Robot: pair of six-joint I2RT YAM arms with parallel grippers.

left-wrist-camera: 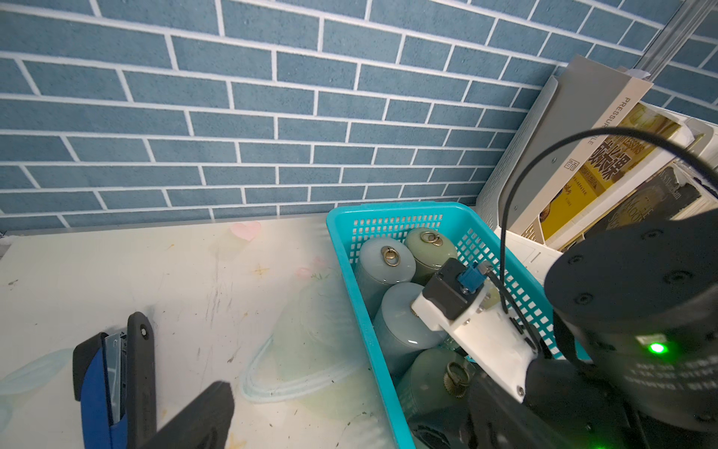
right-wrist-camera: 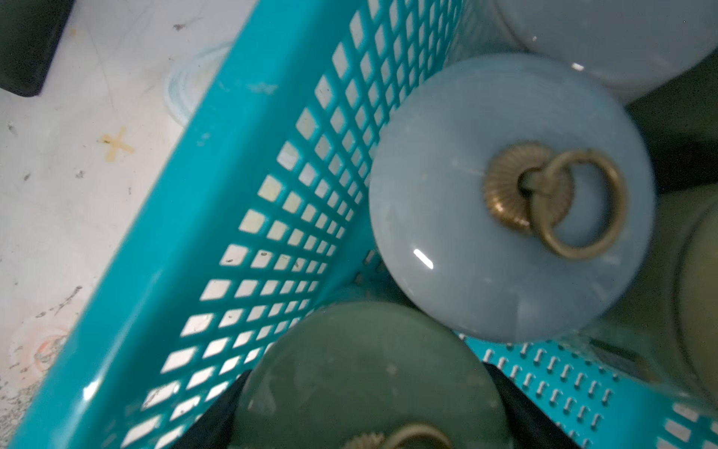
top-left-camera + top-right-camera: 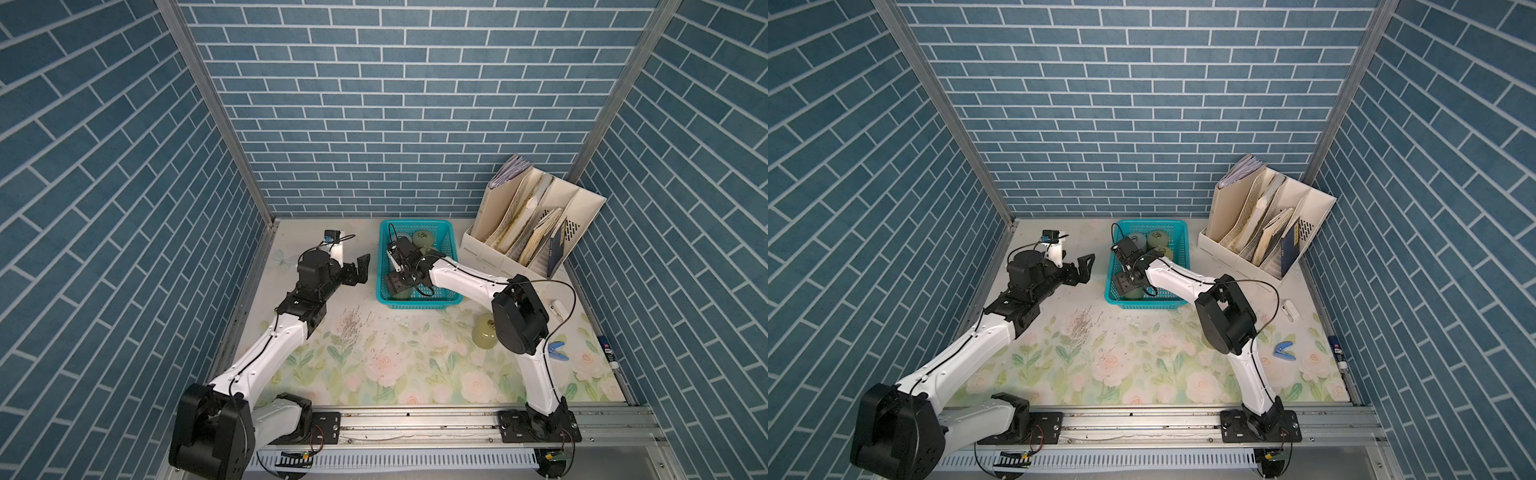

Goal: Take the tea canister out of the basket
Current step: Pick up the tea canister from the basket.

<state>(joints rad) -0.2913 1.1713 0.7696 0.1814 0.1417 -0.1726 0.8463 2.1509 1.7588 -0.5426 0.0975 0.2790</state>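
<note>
Tea canister [image 2: 349,373], dull-green glazed ceramic with brass ring lid, sits inside the turquoise perforated plastic basket [image 2: 186,217], near end, not yet lifted. Right gripper [image 2: 375,421] clamps its sides. Grasp looks made; lift-out and set-down remain. Left gripper [image 3: 360,266] idle beside basket, jaws apart.

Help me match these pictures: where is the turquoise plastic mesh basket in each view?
Top view: turquoise plastic mesh basket, centre, by the back wall.
Top view: basket, centre too.
Left wrist: basket, partly behind the right arm.
Right wrist: basket wall, close up.
Shared landmark: ring-lidded ceramic canisters inside.
</note>
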